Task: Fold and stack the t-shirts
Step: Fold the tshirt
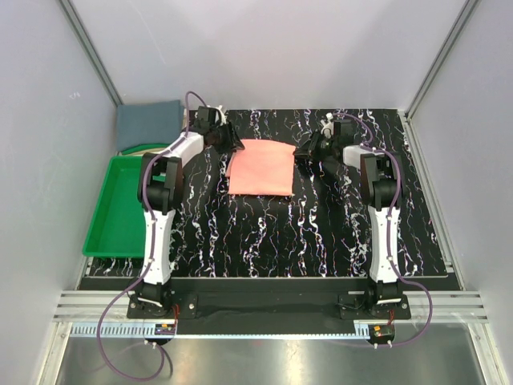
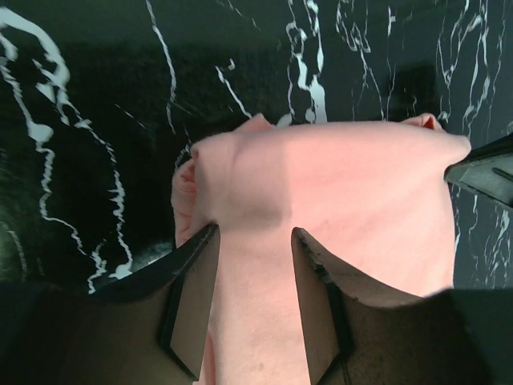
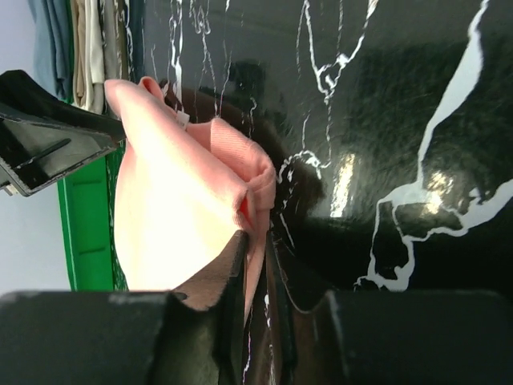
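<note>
The salmon-pink t-shirt (image 1: 260, 167) lies folded into a rectangle at the middle back of the black marbled table. My left gripper (image 1: 232, 143) is at its left far corner. In the left wrist view that gripper (image 2: 255, 234) is open, its two fingers apart over the pink cloth (image 2: 337, 200). My right gripper (image 1: 308, 152) is at the shirt's right edge. It (image 3: 256, 241) is shut on a fold of the pink cloth (image 3: 172, 216), which runs down between the jaws. The slate blue-grey t-shirt (image 1: 148, 123) lies folded at the back left, off the mat.
A green plastic tray (image 1: 120, 204) stands along the left side, beside the left arm. Grey walls with metal rails enclose the back and sides. The tray's rim (image 3: 84, 233) and the edges of stacked cloth (image 3: 80, 48) show behind the pink shirt in the right wrist view.
</note>
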Motion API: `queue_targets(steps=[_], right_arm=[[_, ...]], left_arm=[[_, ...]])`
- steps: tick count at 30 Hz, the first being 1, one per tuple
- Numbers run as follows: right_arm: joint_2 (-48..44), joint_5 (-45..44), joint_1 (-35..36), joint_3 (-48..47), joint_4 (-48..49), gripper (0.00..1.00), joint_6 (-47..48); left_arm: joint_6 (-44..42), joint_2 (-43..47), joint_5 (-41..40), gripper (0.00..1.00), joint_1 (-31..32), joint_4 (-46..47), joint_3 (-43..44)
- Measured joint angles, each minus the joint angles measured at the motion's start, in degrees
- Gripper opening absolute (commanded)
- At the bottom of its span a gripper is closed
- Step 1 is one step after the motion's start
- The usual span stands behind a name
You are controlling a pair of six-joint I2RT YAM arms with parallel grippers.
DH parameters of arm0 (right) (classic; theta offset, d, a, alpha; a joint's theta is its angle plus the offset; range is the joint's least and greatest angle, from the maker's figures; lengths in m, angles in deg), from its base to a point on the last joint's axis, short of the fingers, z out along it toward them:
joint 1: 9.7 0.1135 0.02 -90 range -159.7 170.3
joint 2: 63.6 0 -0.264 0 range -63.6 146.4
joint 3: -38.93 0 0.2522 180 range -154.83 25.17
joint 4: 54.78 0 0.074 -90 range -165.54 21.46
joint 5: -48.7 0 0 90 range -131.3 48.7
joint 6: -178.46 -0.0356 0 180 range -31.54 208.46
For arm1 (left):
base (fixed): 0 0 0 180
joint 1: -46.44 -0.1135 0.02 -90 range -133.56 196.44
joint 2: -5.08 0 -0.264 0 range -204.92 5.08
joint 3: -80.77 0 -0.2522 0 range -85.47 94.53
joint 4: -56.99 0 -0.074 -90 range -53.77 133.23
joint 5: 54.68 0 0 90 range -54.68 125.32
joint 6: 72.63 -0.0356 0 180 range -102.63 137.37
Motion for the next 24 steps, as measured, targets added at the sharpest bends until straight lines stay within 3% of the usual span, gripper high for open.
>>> queue_targets(steps=[11, 15, 18, 24], right_arm=[[-0.98, -0.87, 0.00, -1.38, -1.77, 0.57, -1.18], [-4.83, -1.29, 0.00, 1.73, -3.37, 0.64, -0.70], [-8.68, -1.64, 0.00, 5.25, -3.48, 0.79, -0.61], [-17.03, -1.70, 0.00, 13.97, -3.74, 0.81, 0.00]], left_arm=[[0.20, 0.35, 2.93, 0.56, -2.82, -2.69, 0.28], [-2.16, 6.08, 3.10, 0.58, -2.67, -4.33, -3.93], [-3.56, 10.47, 3.19, 0.58, -2.54, -5.27, -6.29], [-5.09, 12.13, 3.28, 0.60, -2.40, -5.31, -9.66]])
